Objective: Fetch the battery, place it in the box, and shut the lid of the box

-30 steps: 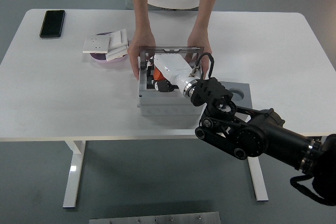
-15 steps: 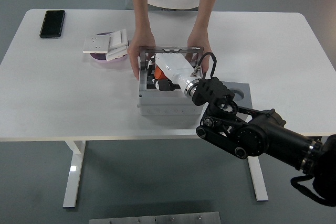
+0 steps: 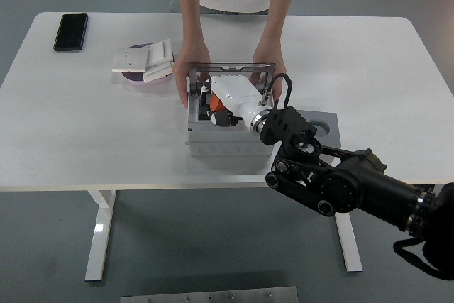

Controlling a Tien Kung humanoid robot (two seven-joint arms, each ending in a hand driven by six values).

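White desk, flat matte top, rounded corners. Person at far edge, both hands on the box sides, steadying it. Grey box sits mid-desk toward the near edge: rectangular plastic w/ ribbed front wall, lid not closed; a thin metal frame stands upright at its back. Right arm comes in from the lower right corner, black, bulky joints. Right hand is smooth white glossy, rounded edges, tilted, its black-and-white fingers down inside the box opening holding the orange battery. Left arm not seen.

Step in hand, by my guess: seating the battery. To do it well: level it w/ the box walls, lower slow, don't snag the black cable looping by the right wall, release only once it lies flat.

Far left corner: black phone, flat slab. Near it, white panels stacked on a purple dish.
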